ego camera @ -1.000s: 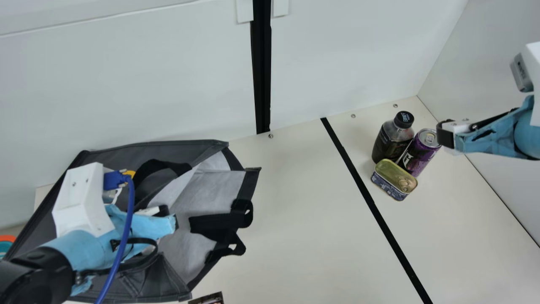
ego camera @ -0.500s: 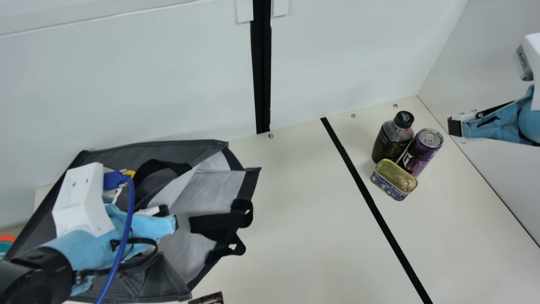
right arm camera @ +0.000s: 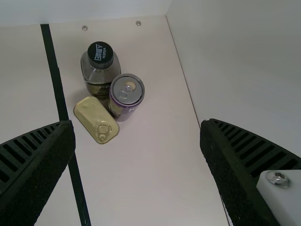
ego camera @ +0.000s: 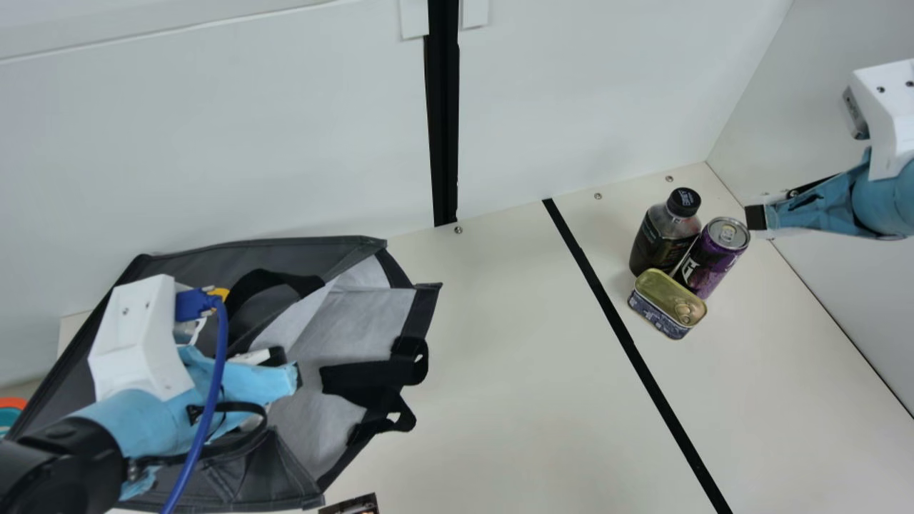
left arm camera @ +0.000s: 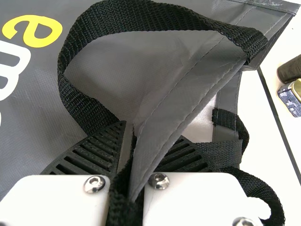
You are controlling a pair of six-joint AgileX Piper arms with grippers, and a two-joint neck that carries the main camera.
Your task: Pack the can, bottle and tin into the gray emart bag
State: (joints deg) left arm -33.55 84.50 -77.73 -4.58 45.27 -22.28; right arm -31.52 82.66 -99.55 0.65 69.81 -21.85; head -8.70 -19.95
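Left gripper (ego camera: pixel 287 365): closed on the bag's gray edge and a black strap (left arm camera: pixel 91 115), which are pinched between the ribbed fingers (left arm camera: pixel 91 150).
Right gripper (ego camera: pixel 757 218): spread wide, its fingers (right arm camera: pixel 40 172) well apart; in the main view it is seen to the right of the can, without contact.
Gray emart bag (ego camera: pixel 321 257): laid on the left part of the table (ego camera: pixel 514 371), its mouth turned toward the right, where the pale lining (ego camera: pixel 364 314) is exposed; black handles (ego camera: pixel 371 374) are looped at the mouth.
Can (ego camera: pixel 714 260): stood upright, long axis vertical, tab end up, just beside the bottle.
Bottle (ego camera: pixel 664 235): stood upright, long axis vertical, dark cap up.
Tin (ego camera: pixel 668 296): laid flat, gold lid up, near the feet of both; its long axis is slanted in the main view from upper left to lower right, with the pull ring at the lower right end.
Black stripe (ego camera: pixel 635 357): run along the table between the bag and the three items.
Blue cable (ego camera: pixel 214 385): draped over the left arm.
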